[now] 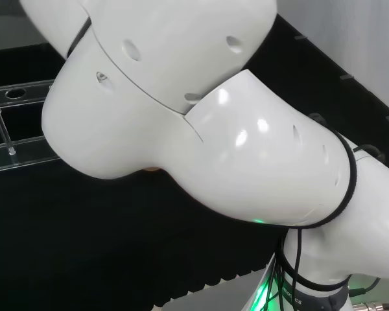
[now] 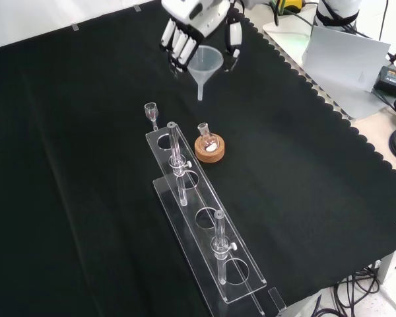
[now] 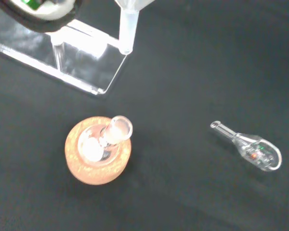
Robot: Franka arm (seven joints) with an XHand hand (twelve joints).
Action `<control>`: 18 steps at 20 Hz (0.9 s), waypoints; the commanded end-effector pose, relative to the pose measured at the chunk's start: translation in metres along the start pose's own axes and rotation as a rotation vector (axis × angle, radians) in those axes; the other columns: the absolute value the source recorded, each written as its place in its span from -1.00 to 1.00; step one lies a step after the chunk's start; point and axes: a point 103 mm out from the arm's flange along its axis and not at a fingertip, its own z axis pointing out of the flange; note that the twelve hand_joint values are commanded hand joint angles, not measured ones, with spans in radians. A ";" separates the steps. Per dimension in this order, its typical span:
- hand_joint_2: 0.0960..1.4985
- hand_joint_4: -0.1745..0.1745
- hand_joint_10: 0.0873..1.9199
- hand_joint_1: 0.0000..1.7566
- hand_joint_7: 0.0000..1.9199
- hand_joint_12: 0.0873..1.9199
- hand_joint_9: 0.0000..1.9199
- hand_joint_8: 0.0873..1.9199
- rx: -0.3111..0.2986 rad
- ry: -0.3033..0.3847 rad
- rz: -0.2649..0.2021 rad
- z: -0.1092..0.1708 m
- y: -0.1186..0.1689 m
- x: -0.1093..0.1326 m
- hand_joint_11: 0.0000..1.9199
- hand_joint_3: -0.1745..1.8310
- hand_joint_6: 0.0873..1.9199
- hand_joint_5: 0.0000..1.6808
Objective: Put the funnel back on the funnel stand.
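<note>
1. The clear funnel stand (image 2: 204,228) lies mid-worktop, its holes empty: placing remains.
2. The hand (image 2: 191,26), near the worktop's far edge, grasps the funnel (image 2: 204,66), lifted above the cloth.
3. Carrying and lowering are left.

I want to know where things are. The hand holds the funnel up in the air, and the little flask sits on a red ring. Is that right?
Not quite. The hand does hold the funnel in the air, but the flask sits on a cork ring, not a red one. The front view shows its brown colour.
</note>
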 end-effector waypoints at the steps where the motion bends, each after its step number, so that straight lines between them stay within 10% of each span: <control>1: -0.11 0.10 -0.65 -0.02 -0.47 0.31 -0.12 -0.43 -0.031 0.013 0.020 -0.022 -0.010 -0.010 -0.46 -0.26 -0.41 -0.21; 18: -0.13 0.10 -0.65 0.01 -0.47 0.31 -0.12 -0.43 -0.067 0.070 -0.045 -0.056 0.032 -0.011 -0.45 -0.25 -0.40 -0.21</control>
